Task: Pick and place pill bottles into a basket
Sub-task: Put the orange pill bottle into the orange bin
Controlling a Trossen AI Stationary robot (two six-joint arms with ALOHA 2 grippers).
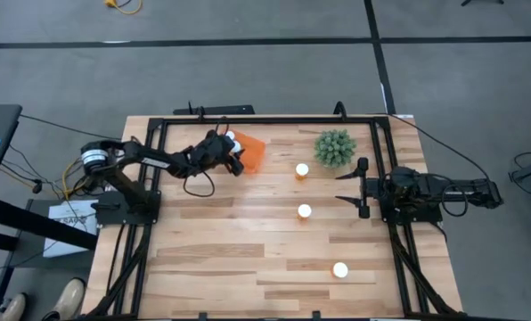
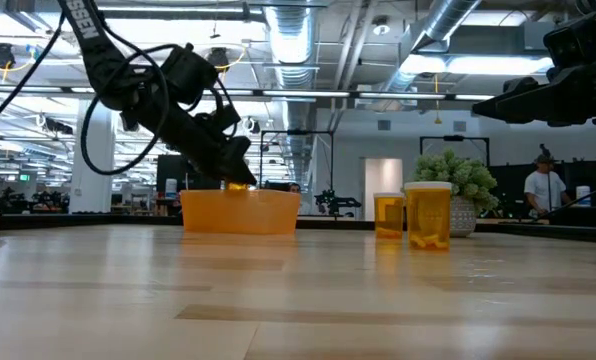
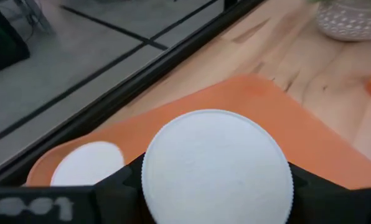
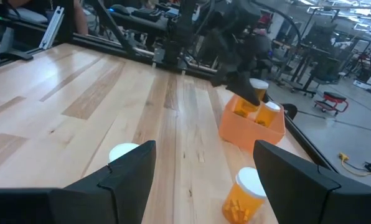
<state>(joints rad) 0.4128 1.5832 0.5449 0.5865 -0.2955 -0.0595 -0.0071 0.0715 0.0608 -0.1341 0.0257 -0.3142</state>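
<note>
A big white cap (image 3: 216, 167) fills the near view, held between the dark fingers (image 3: 111, 193) of the left tool (image 3: 218, 202). Under it sits the orange basket (image 3: 260, 106), with a second white cap (image 3: 86, 165) inside, beside the held one. A black rail (image 3: 142, 78) runs just past the basket at the wooden surface (image 3: 322, 74) edge. A white textured pot (image 3: 353, 18) stands farther off.

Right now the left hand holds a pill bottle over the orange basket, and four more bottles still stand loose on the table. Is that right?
Not quite: three bottles stand loose on the table, not four. The high view shows them at and. The rest holds: the left hand grips a pill bottle over the orange basket, where another bottle already sits.
</note>
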